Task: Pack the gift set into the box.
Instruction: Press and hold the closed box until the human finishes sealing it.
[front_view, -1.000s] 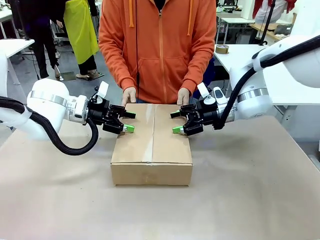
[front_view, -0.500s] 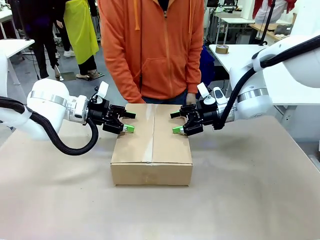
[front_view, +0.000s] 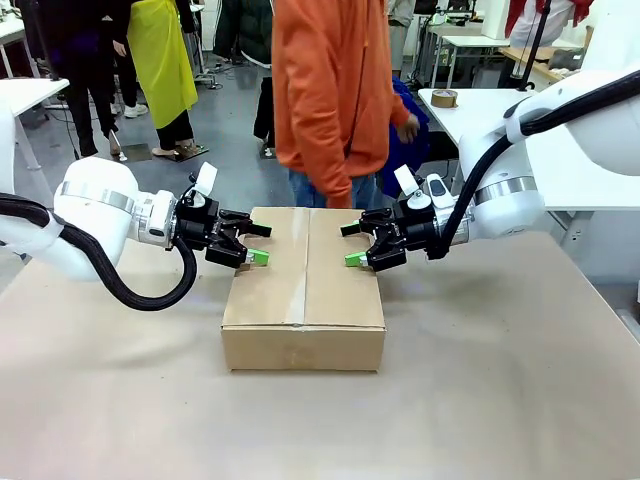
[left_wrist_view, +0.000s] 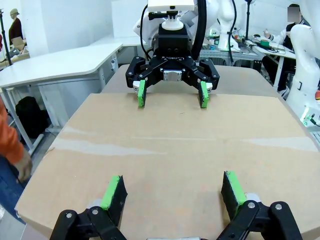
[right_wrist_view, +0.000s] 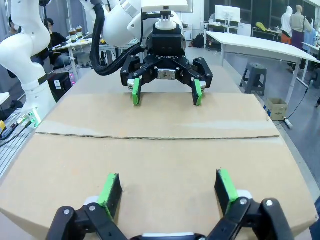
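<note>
The box (front_view: 303, 290) stands in the middle of the table with its top flaps shut flat and a seam running down the centre. My left gripper (front_view: 262, 244) hovers open over the box's left flap, fingers pointing inward. My right gripper (front_view: 349, 246) is open over the right flap, facing the left one. In the left wrist view my left gripper (left_wrist_view: 172, 187) spans bare cardboard (left_wrist_view: 170, 145), with the right gripper (left_wrist_view: 171, 92) opposite. In the right wrist view my right gripper (right_wrist_view: 167, 187) sits above the box top (right_wrist_view: 160, 150), facing the left gripper (right_wrist_view: 165, 92). The gift set is out of view.
A person in an orange hoodie (front_view: 335, 100) stands behind the box, turned sideways, hands off it. A tape roll (front_view: 445, 98) lies on a white table at the back right. Bare tabletop (front_view: 500, 380) surrounds the box.
The person has lifted both hands from the box's far edge and turned away toward the right. Both grippers and the box stay where they were.
</note>
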